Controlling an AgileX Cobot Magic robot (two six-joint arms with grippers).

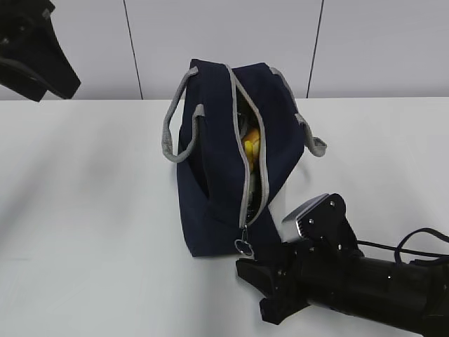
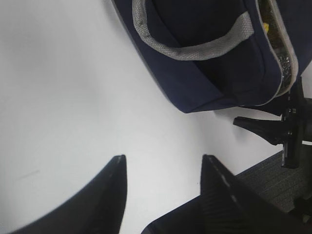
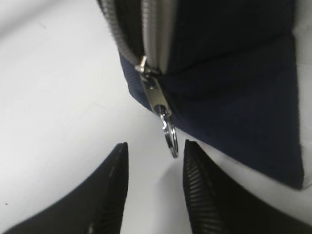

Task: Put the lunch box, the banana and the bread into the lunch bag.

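- Standing on the white worktop [image 1: 91, 210], the lunch bag [image 1: 217, 203] gapes unzipped, something yellow [image 1: 250, 146] showing inside.
- Right fingers [image 3: 155, 187], parted and empty, flank the zipper ring [image 3: 170, 138].
- Left fingers [image 2: 163, 187] hang apart, empty, above bare worktop.

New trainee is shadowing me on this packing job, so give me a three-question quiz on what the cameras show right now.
1. True or false: the lunch bag is zipped fully shut.
2. What hangs just ahead of the right gripper? A) a grey handle B) the zipper ring C) a banana
3. What colour shows through the bag's opening?

Key:
1. False; the zipper gapes along the top.
2. B; the ring is near the open jaws, not yet gripped.
3. Yellow.
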